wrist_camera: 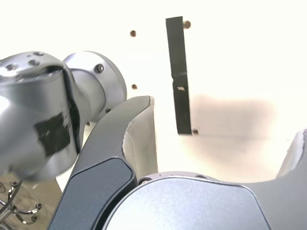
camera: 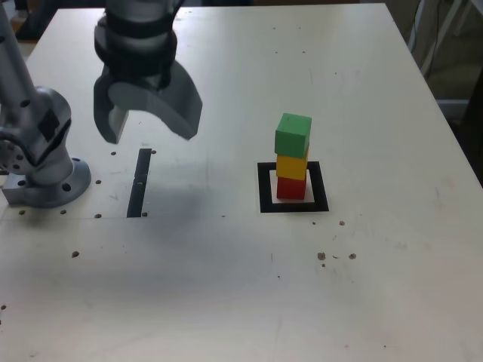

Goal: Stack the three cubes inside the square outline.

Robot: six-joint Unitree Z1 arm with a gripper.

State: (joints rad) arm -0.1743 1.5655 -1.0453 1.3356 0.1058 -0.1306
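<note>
White worktop (camera: 226, 286), small dark holes in it. Grey arm (camera: 47, 143), its base at the exterior view's left edge. Fingers (camera: 149, 113) raised above the worktop, spread wide apart, nothing between them, well apart from the stack. Black square outline (camera: 319, 186) with pale centre, flat on the worktop, right of the fingers in the exterior view. Straight black strip (camera: 139, 183), between base and outline. Three cubes piled inside the outline: red cube (camera: 291, 188) at bottom, yellow cube (camera: 292, 167) on it, green cube (camera: 293, 136) on top, slightly out of line.
</note>
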